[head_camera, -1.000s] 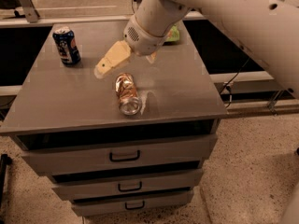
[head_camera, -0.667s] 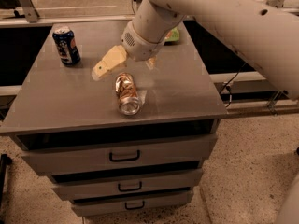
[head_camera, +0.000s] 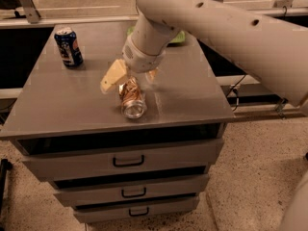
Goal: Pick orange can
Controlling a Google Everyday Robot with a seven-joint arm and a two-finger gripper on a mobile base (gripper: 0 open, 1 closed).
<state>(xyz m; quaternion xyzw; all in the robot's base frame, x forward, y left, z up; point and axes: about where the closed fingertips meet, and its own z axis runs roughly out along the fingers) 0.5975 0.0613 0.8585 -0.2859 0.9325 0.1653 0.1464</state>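
Your gripper (head_camera: 133,79) sits low over the far end of the orange can (head_camera: 133,100) lying on the cabinet top (head_camera: 57,105), fingers spread apart, so closing and lifting remain.

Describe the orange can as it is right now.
The orange can lies on its side on the grey cabinet top, near the front edge. Its shiny silver end faces the camera, and its orange-and-white patterned body looks like metal. The gripper is over its far end, with fingers open on either side; I cannot tell whether they touch it.
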